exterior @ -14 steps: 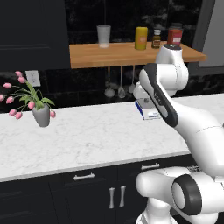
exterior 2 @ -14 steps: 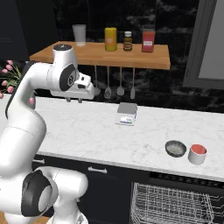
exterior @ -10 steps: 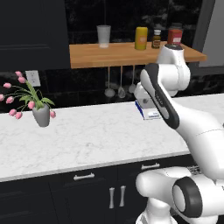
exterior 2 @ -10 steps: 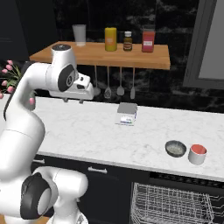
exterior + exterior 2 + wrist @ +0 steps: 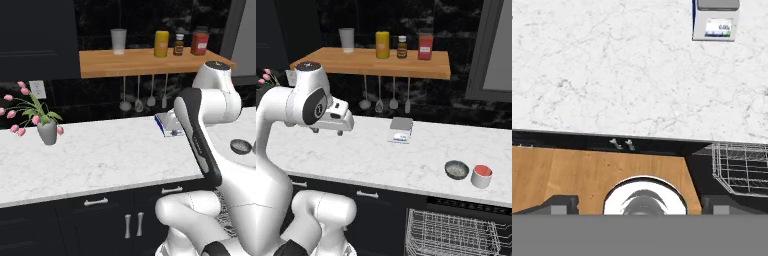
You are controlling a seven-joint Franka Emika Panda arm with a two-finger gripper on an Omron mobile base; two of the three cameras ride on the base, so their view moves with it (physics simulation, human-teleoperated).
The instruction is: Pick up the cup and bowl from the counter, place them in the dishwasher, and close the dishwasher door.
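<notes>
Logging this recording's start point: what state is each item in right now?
cup: upright on the counter, beside the bowl, untouched
bowl: upright on counter, empty
dishwasher rack: pulled out, looks empty
gripper: above the counter, holding nothing; jaws unclear
kitchen scale: on counter, display lit

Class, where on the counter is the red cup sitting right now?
In the right base view the cup stands near the right end of the counter, just right of the bowl and above the dishwasher rack.
</notes>
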